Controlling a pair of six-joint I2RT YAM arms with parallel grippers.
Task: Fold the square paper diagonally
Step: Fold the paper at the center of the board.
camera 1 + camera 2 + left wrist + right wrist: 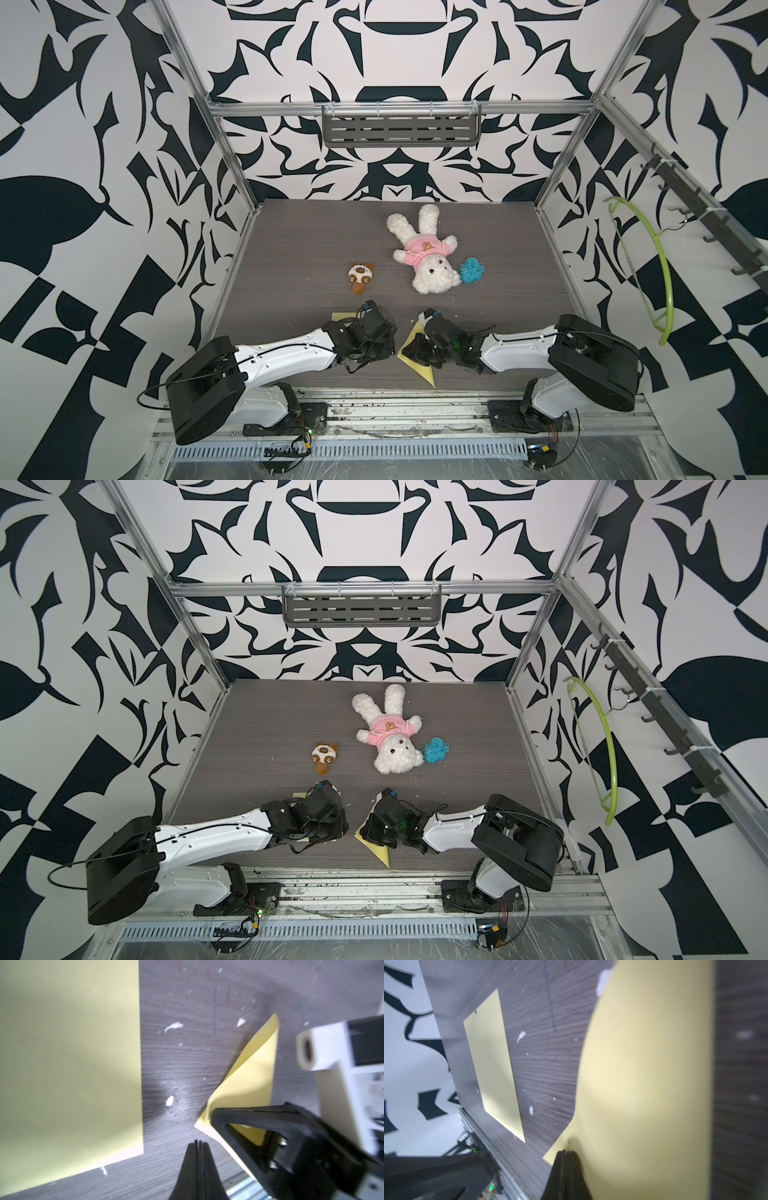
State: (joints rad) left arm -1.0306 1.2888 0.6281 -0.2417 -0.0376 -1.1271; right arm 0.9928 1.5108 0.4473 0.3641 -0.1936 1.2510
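Observation:
A yellow square paper [424, 373] [380, 854] lies near the table's front edge with one flap raised and curved [253, 1076] [643, 1068]. My right gripper [566, 1151] is shut. Its tips rest on that paper close to a corner, seen from the side in the left wrist view [215, 1112]. No paper shows between its jaws. A second flat yellow sheet [68, 1064] [492, 1064] lies to the left, mostly under my left arm in both top views [340, 318] [301, 796]. My left gripper [198, 1142] is shut and empty, over bare table between the two sheets.
A white plush rabbit in a pink shirt [424, 257], a small brown-and-white plush [360, 276] and a blue yarn ball [471, 270] lie mid-table. A green hanger [660, 266] hangs on the right wall. A grey shelf [401, 124] is mounted at the back.

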